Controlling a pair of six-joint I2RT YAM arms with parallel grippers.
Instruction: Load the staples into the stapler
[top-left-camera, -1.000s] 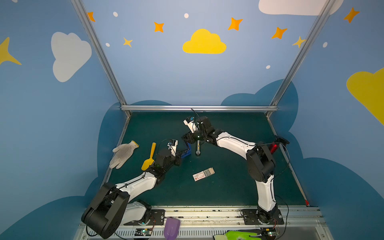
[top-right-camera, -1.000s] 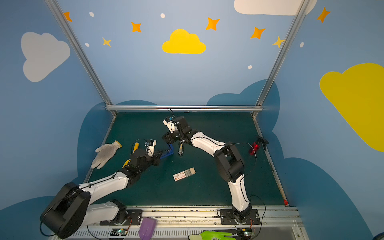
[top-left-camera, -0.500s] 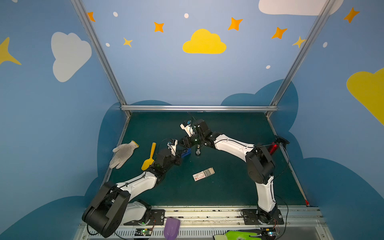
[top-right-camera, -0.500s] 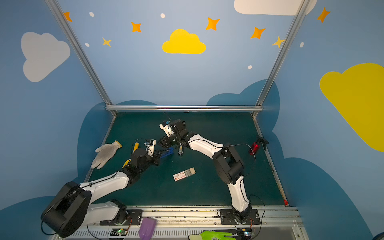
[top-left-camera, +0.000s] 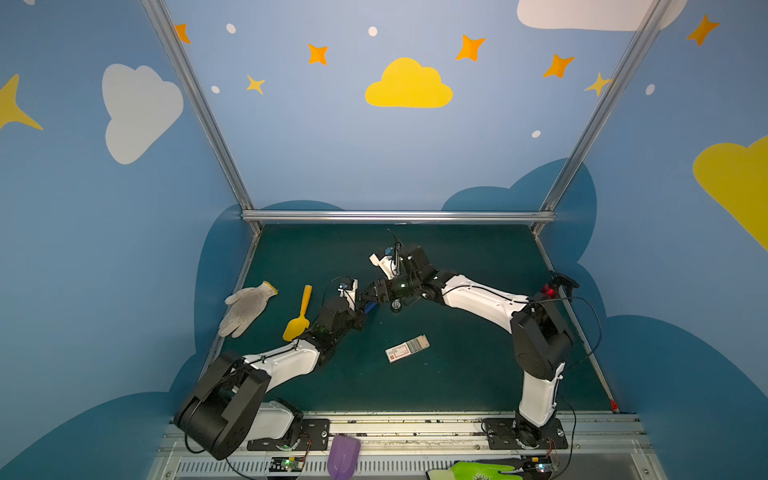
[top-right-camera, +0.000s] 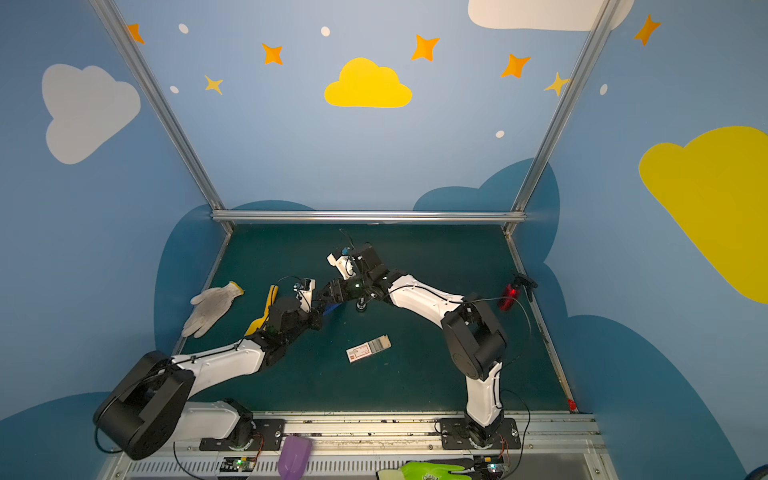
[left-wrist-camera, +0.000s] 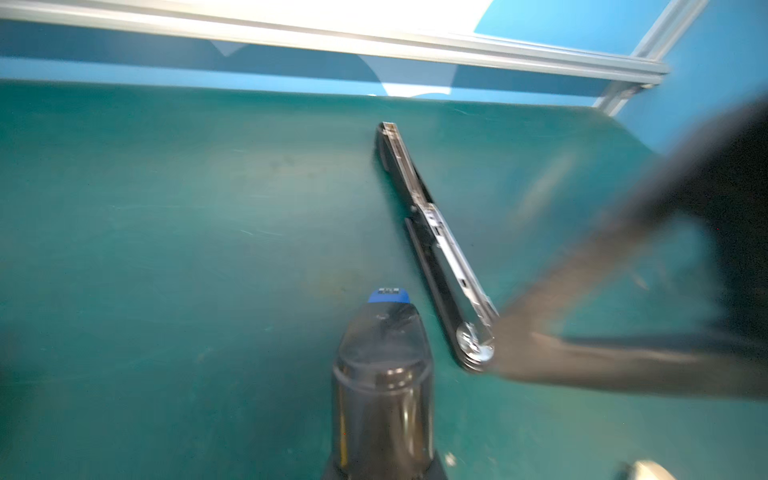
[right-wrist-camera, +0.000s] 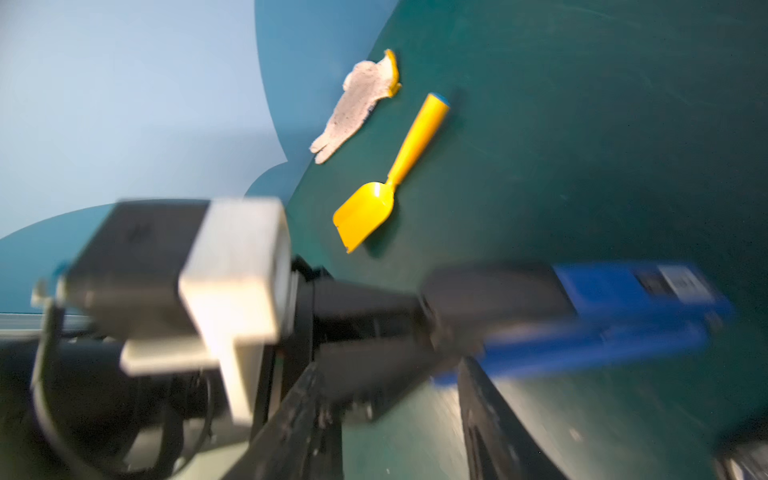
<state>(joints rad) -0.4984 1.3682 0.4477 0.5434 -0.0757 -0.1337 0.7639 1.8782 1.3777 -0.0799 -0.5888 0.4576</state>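
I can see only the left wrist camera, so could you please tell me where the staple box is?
Observer: The staple box lies flat near the middle of the green mat, touched by nothing.
Operator: Is it open, please?
Observer: Yes, its tray is slid partly out, with grey rows of staples showing.
Operator: Is anything else lying about?
Observer: A yellow scoop and a white knit glove lie on the mat's left side.

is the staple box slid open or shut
Open: in both top views the box is slid partway apart, with grey staples showing beside its red-marked end.
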